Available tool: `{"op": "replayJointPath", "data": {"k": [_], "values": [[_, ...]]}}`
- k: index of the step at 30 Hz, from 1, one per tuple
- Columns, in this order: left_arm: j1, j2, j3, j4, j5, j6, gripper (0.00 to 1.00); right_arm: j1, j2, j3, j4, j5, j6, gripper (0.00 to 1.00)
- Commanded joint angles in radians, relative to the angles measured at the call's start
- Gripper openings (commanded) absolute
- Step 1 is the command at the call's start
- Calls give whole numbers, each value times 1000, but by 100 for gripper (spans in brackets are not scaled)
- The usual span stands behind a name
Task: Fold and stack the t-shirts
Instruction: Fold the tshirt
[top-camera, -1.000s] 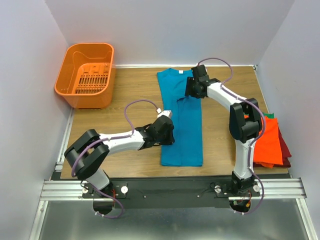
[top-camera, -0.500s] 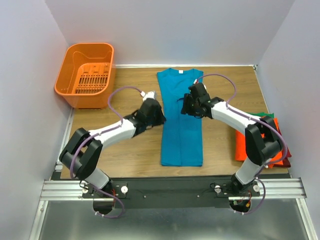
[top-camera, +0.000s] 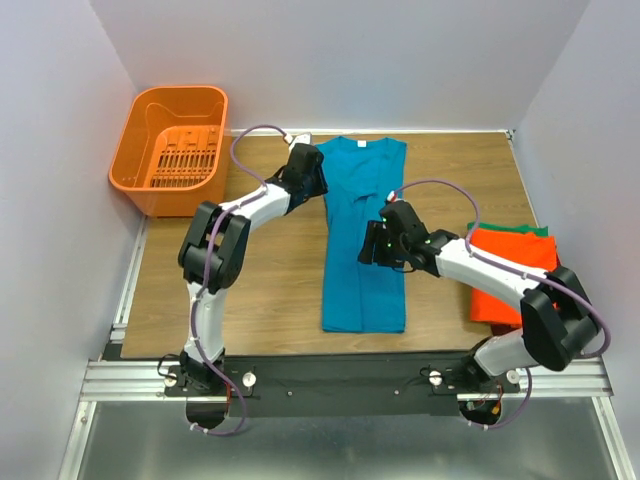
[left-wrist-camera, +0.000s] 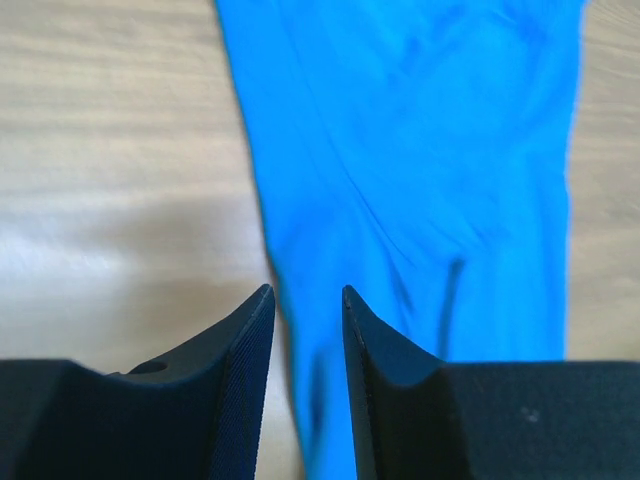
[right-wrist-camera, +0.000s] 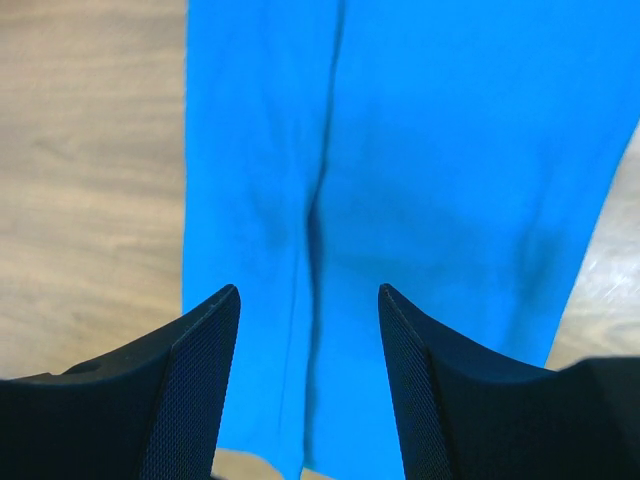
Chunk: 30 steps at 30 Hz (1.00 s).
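A teal-blue t-shirt (top-camera: 364, 240) lies on the wooden table folded lengthwise into a long strip, collar and white tag at the far end. My left gripper (top-camera: 311, 177) is low at the strip's left edge near the collar. In the left wrist view its jaws (left-wrist-camera: 305, 300) stand a little apart, open, with the teal shirt (left-wrist-camera: 420, 150) edge showing below the gap. My right gripper (top-camera: 372, 244) hovers over the strip's middle. Seen from the right wrist, the gripper (right-wrist-camera: 308, 295) is wide open above the teal shirt (right-wrist-camera: 420, 150), holding nothing. A folded stack, orange t-shirt (top-camera: 512, 280) on top of green and dark red, sits at the right.
An orange slotted basket (top-camera: 170, 150) stands at the back left corner. White walls close in the table on the left, back and right. Bare wood (top-camera: 260, 280) lies between the basket and the teal strip.
My left gripper swept from the strip's lower left edge up to its collar end and its jaws widened. My right gripper came back from the collar end to the strip's middle, its arm still covering part of the stack.
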Motion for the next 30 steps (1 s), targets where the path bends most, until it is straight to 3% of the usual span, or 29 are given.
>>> {"op": "replayJointPath", "data": {"k": [1,6,13,16,20,30], "values": [[27,106,151,-86,-28,106,41,61,-72,-41,21,-9,31,64],[34,235,301,-150,-47,170,43,159,-58,-36,26,55,49,64],[41,402,520,-273,-50,202,42,340,89,56,26,150,78,64],[42,425,555,-287,-59,205,40,398,127,79,26,182,86,64],[42,450,579,-296,-57,207,29,448,178,93,18,203,112,63],[44,465,594,-297,-62,225,21,563,201,93,-55,265,184,57]]}}
